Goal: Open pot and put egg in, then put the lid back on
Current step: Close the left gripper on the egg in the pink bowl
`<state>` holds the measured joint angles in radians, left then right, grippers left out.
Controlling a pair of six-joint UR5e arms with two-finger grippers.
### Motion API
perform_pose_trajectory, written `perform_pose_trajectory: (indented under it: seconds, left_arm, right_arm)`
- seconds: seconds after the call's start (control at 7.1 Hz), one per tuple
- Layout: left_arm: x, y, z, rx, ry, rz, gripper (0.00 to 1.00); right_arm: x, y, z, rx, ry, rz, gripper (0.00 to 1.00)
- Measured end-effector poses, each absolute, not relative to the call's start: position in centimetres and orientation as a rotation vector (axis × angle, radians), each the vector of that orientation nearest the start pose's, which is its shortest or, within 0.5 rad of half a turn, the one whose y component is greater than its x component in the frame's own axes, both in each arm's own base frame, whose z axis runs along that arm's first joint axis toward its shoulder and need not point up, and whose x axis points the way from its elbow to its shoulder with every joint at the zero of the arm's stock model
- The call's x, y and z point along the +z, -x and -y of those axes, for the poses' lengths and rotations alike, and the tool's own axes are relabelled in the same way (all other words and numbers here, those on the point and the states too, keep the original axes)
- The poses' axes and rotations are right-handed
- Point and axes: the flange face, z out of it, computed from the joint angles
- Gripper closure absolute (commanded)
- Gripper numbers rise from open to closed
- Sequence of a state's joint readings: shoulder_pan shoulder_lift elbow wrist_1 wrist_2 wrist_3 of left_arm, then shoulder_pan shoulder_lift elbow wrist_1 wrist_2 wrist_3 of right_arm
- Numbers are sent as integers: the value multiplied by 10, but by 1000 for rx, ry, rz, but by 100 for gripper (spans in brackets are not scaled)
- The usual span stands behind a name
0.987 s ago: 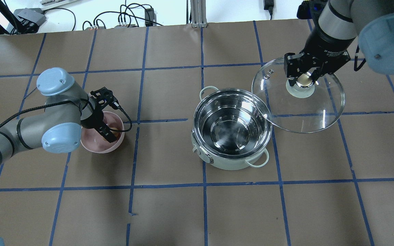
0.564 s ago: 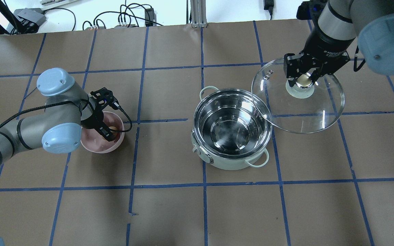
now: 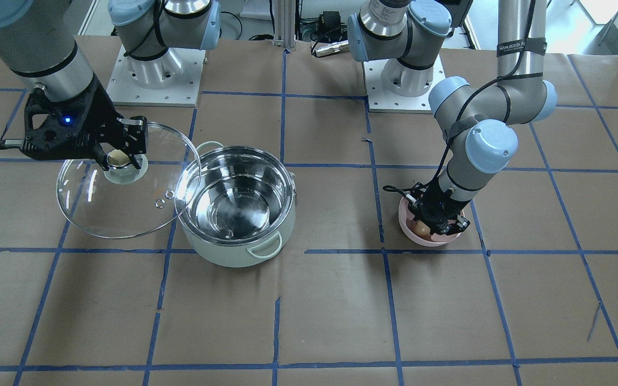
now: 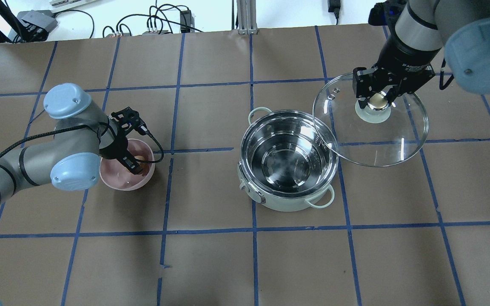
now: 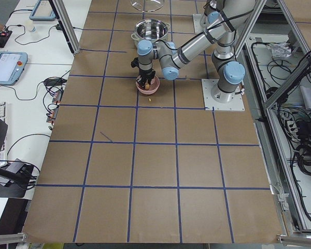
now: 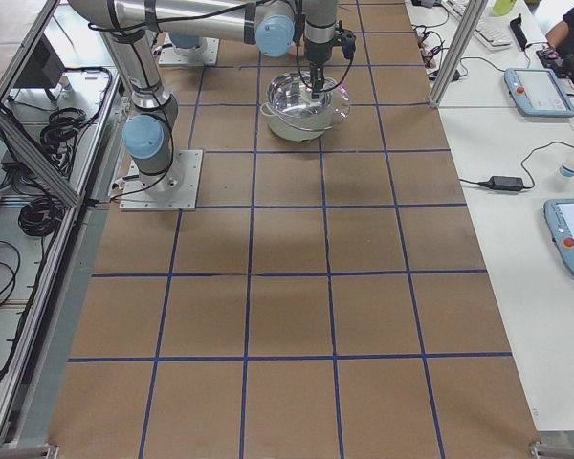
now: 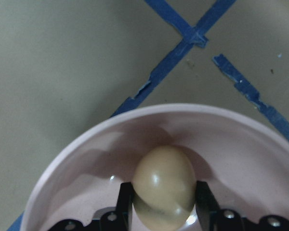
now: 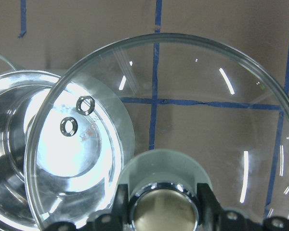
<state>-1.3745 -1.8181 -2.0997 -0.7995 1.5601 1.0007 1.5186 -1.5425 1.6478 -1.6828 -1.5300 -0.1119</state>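
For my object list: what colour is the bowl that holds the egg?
Pale pink. The bowl shows best in the left wrist view.

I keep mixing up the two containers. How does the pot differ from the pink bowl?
The pot is pale green with a steel inside and loop handles; the pink bowl is plain and smaller. The pot is empty; the pink bowl holds the egg, gripped by the left hand. Both stand open on the table.

Mint pot (image 4: 280, 206), pink bowl (image 4: 117, 182) on table (image 4: 211, 263)
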Motion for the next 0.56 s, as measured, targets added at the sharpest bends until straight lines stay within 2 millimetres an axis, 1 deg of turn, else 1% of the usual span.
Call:
perform_pose_trajectory:
  seconds: [0.28, 0.56]
  left_arm:
    - [209, 38, 501, -30, -1214, -2896, 92]
    - [231, 39, 501, -81, -1180, -2883, 92]
  right_arm:
    - [446, -111, 509, -13, 93, -3100, 67]
    - [446, -111, 509, -12, 93, -3101, 67]
